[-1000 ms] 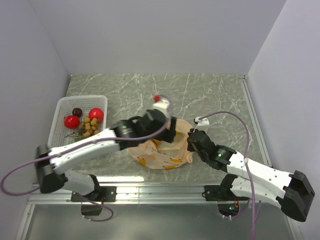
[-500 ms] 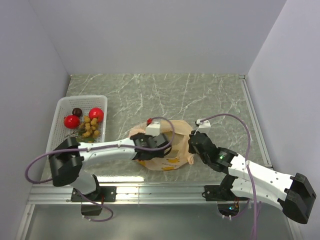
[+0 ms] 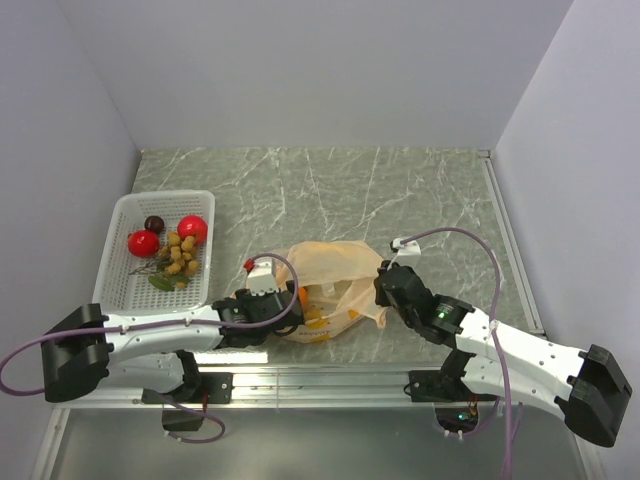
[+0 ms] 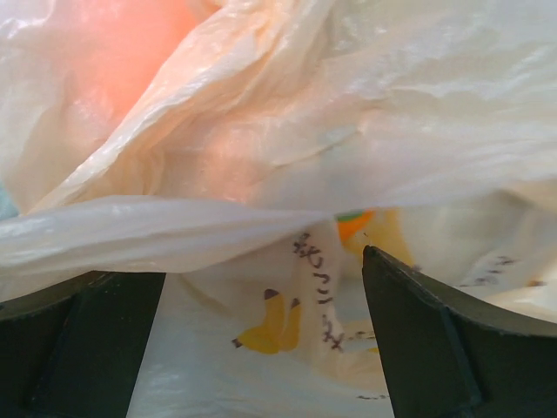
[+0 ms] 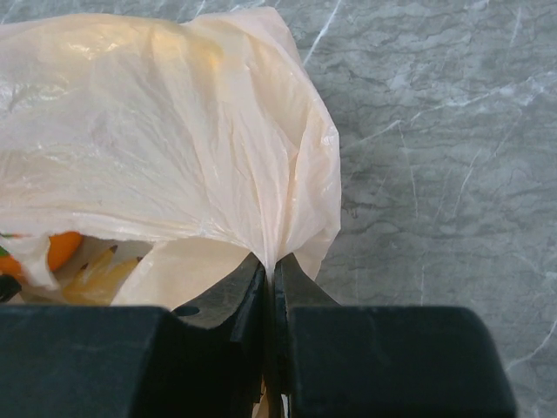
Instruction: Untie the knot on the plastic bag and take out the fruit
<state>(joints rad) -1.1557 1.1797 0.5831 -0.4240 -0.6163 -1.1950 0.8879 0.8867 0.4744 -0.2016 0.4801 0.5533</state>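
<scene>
The pale peach plastic bag (image 3: 335, 275) lies in the middle near the front, its top puffed up and its mouth facing the front. An orange (image 3: 303, 298) shows in the mouth; in the right wrist view an orange (image 5: 63, 248) and the bag's printed yellow bananas (image 5: 97, 272) show inside. No knotted lump shows. My left gripper (image 3: 292, 304) is low at the bag's left side, open, with bag plastic (image 4: 287, 174) spanning its wide jaws (image 4: 261, 272). My right gripper (image 3: 383, 290) is shut on a pinched fold of the bag's right edge (image 5: 271, 259).
A white basket (image 3: 115, 215) at the left holds two red fruit (image 3: 144, 243), a dark maroon one (image 3: 153, 223) and a tan cluster (image 3: 180, 255). Grey walls close in on three sides. The right arm's cable (image 3: 470, 240) loops over the table.
My left arm has drawn back from over the bag, toward the near left, and now sits low at the bag's mouth. The bag's top has lifted and spread. The right gripper has held still.
</scene>
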